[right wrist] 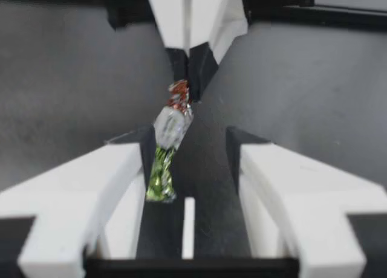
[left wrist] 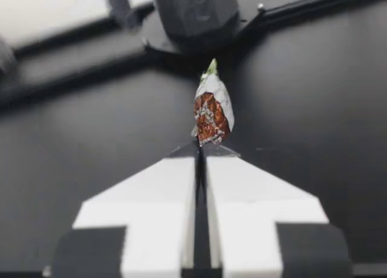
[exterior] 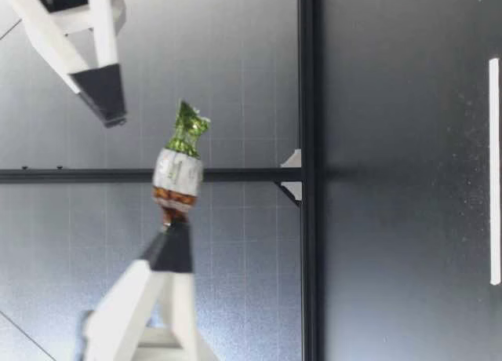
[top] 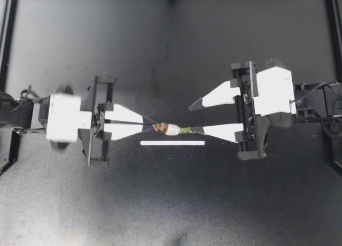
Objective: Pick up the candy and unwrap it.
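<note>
Dark table (top: 80,203), matte and speckled, one thin white strip (top: 172,143) lying flat on it near the middle, running side to side

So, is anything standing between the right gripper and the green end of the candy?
Nothing visible does. My left gripper holds the candy by its brown end, in the air. The green end lies free between my right gripper's open fingers, close beside one of them.

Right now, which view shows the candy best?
The low view: the candy shows side-on and whole, above the table, its brown end pinched by my left gripper. The top view shows it small, the left wrist view end-on, the right wrist view blurred between the open fingers of my right gripper.
</note>
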Motion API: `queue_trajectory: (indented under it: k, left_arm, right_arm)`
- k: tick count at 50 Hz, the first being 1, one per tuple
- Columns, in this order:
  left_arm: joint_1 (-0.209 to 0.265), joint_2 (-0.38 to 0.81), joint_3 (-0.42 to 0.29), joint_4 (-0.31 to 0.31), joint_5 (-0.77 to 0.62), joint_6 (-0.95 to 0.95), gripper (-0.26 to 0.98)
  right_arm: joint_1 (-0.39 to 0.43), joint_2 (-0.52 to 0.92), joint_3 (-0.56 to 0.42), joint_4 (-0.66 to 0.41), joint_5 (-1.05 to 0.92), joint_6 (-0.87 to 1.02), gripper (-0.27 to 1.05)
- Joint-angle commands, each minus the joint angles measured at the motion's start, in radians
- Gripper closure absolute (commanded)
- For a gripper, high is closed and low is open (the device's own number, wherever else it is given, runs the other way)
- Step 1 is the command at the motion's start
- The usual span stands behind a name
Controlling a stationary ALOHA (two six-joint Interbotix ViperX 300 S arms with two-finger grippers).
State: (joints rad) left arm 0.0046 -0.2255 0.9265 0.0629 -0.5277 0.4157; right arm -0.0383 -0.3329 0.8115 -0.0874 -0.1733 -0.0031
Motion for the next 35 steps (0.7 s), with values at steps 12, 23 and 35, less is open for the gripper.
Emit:
queue_trajectory:
  k: [12,23,35]
  left_arm:
    - [0.002,-0.077,-0.02,0.011,-0.005,0.862,0.85]
    - [-0.006,-0.069,-0.015,0.009,-0.006,1.149,0.85]
    - [-0.006,-0.069,0.003,0.009,-0.028,1.16,0.85]
  right_arm:
    - [-0.069,0.002,0.008,0.149,-0.158,0.23,0.27]
    - [-0.077,0.046,-0.02,0.054,-0.207,0.42,0.28]
    - [-0.075,0.101,-0.031,-0.147,-0.345,0.62,0.27]
